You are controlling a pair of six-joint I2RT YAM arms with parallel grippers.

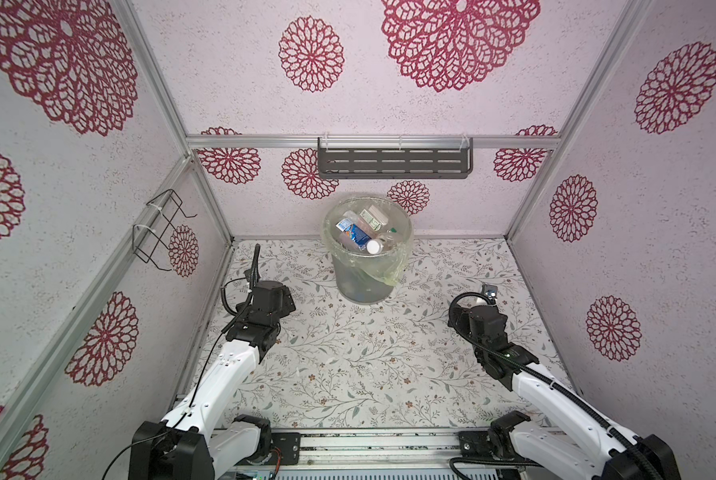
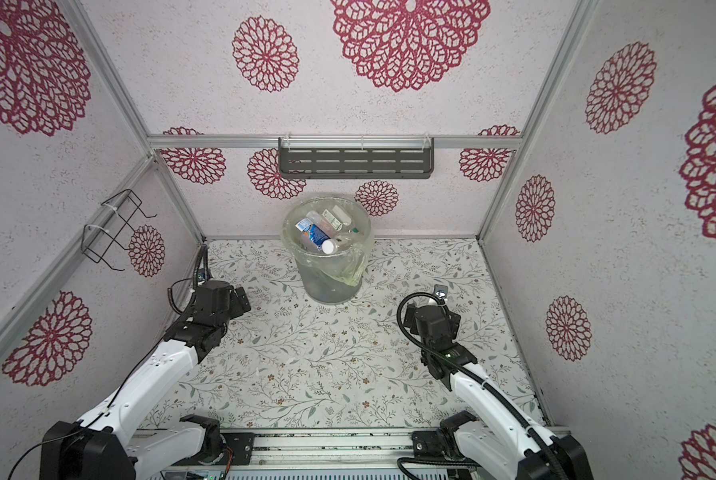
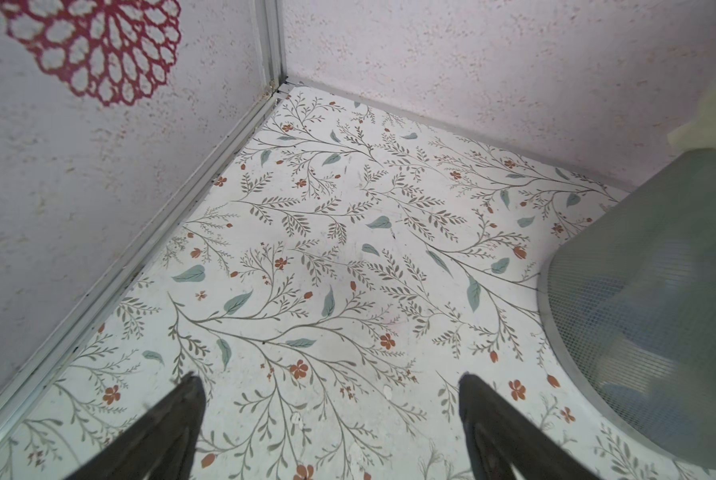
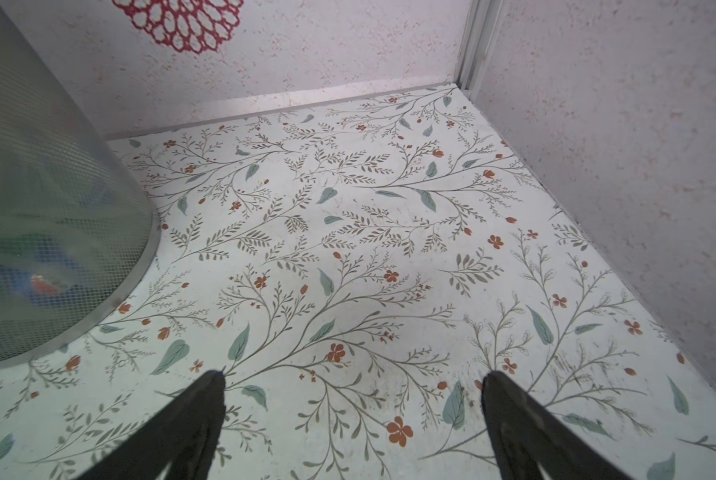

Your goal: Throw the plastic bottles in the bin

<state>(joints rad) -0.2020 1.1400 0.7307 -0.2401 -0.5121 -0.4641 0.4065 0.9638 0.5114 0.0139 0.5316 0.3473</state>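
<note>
The bin point(image 1: 360, 282) point(image 2: 327, 282) is grey with a yellowish bag over its rim and stands at the back middle of the floral floor. Several plastic bottles point(image 1: 358, 235) point(image 2: 319, 232) lie inside it, clear with blue, white and green labels. No bottle lies on the floor in any view. My left gripper point(image 3: 327, 380) hovers low over bare floor, open and empty, with the bin wall point(image 3: 647, 291) just beside it. My right gripper point(image 4: 354, 376) is open and empty too, on the other side of the bin point(image 4: 49, 208).
A dark slotted shelf point(image 1: 393, 162) hangs on the back wall above the bin. A black wire rack point(image 1: 161, 226) is fixed to the left wall. Patterned walls close in three sides, and a metal rail point(image 1: 373, 449) runs along the front.
</note>
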